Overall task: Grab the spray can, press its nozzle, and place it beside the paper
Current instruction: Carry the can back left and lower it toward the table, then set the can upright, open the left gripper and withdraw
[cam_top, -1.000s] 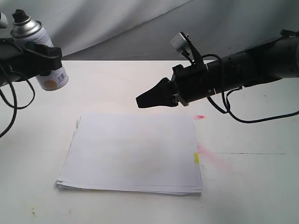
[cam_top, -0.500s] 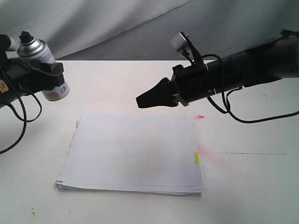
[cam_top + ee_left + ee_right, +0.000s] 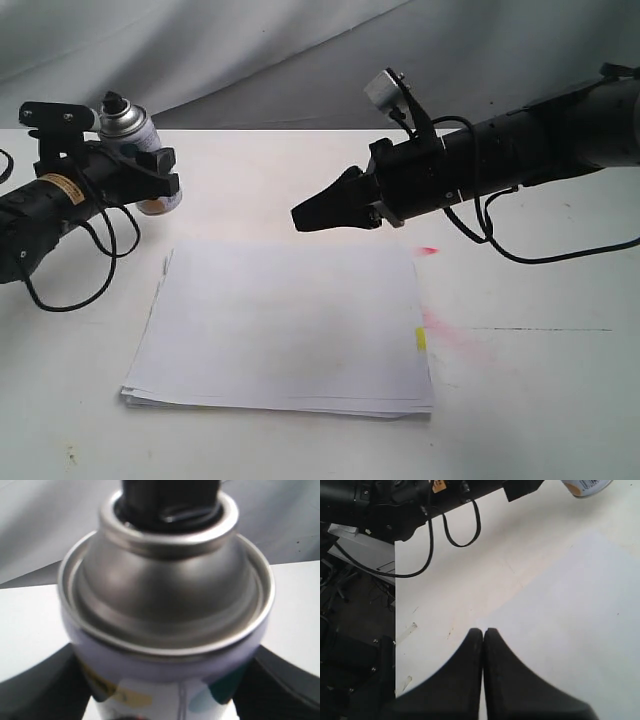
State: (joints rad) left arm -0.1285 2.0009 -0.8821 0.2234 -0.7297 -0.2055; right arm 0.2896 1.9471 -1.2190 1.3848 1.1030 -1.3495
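My main worry was the set-down. The spray can (image 3: 128, 124) leaned with its nozzle (image 3: 115, 100) tipped toward 9 o'clock, so releasing it like that could have toppled it onto the paper (image 3: 285, 325). I could not tell whether its base touched the table (image 3: 540, 400). The nozzle was also far narrower than the silver dome (image 3: 165, 585), so an off-centre press would likely have slid off. A misaimed burst could have marked the sheets, much like the pink stains (image 3: 450, 335) at the paper's 3 o'clock edge.

The left arm (image 3: 45, 205) reached in low from 9 o'clock, its jaws clamped on the can just beyond the paper's 11 o'clock corner. The right arm (image 3: 500, 155) hung over the 12 o'clock edge, its jaws pressed together and empty, well apart from the can.
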